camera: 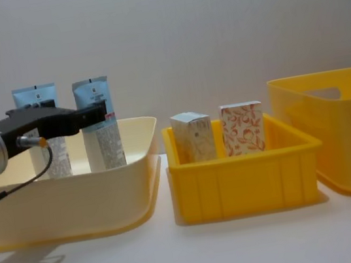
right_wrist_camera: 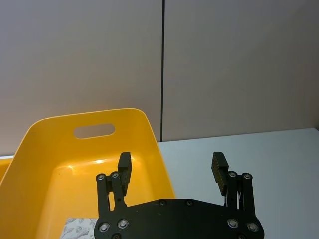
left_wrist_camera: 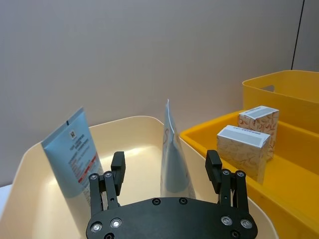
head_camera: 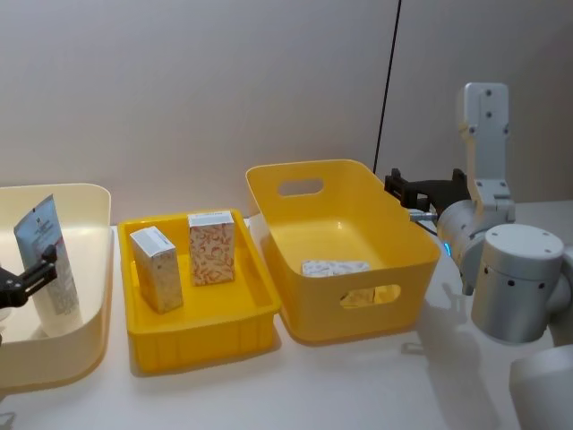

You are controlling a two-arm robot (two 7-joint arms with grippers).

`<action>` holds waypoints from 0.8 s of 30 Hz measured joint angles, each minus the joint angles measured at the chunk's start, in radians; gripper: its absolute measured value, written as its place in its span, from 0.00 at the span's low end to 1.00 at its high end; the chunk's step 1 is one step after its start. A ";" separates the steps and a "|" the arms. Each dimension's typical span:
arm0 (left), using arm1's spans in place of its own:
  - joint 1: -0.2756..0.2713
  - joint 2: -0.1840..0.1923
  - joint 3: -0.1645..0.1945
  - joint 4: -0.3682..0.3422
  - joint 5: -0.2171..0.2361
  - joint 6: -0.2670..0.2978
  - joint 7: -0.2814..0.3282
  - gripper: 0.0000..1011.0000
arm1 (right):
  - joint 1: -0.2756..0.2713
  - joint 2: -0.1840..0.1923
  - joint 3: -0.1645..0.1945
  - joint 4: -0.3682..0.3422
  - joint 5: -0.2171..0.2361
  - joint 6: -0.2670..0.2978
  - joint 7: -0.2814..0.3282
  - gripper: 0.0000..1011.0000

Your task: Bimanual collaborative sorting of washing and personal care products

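Right arm (head_camera: pixel 515 278), with its big grey joints, stands closest to the head camera. At its end the right gripper (right_wrist_camera: pixel 172 162) hangs with both fingers spread wide and nothing between them. Just below and ahead of this gripper is the large yellow bin (right_wrist_camera: pixel 45 149), and the bin's side rim passes under one finger. A pale-print carton (head_camera: pixel 336 267) lies flat on the bin floor, lower than the fingers. The left gripper (left_wrist_camera: pixel 166 162) is over the cream bin (left_wrist_camera: pixel 30 169), and its fingers are spread apart too. A squeeze tube (left_wrist_camera: pixel 173 144) stands edge-on in the gap between them, and I see no finger touching it. A second squeeze tube (left_wrist_camera: pixel 72 149), light-blue end up, leans on the bin wall beyond one finger. Further out, past the other finger, is the small yellow tray (left_wrist_camera: pixel 299 199), where a marbled carton (head_camera: pixel 157 269) and an orange-leaf carton (head_camera: pixel 212 249) stand upright side by side. All three containers sit on a plain white table (head_camera: pixel 358 385). Behind them the room shows a bare, pale grey wall (head_camera: pixel 179 90) with one thin dark line (head_camera: pixel 389 90) running down it.
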 joint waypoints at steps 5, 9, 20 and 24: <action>-0.033 -0.016 0.011 0.055 -0.005 -0.008 -0.037 0.99 | 0.000 0.000 0.000 0.000 0.000 0.000 0.000 0.99; -0.055 -0.028 0.021 0.091 -0.004 -0.015 -0.055 0.99 | 0.000 0.000 0.000 0.000 0.000 0.000 0.000 0.99; -0.099 -0.055 0.037 0.162 0.015 -0.035 -0.079 0.99 | 0.000 0.000 0.000 0.000 0.000 0.000 0.000 0.99; -0.107 -0.060 0.040 0.175 0.018 -0.038 -0.083 0.92 | 0.000 0.000 0.000 0.000 0.000 0.000 0.000 0.99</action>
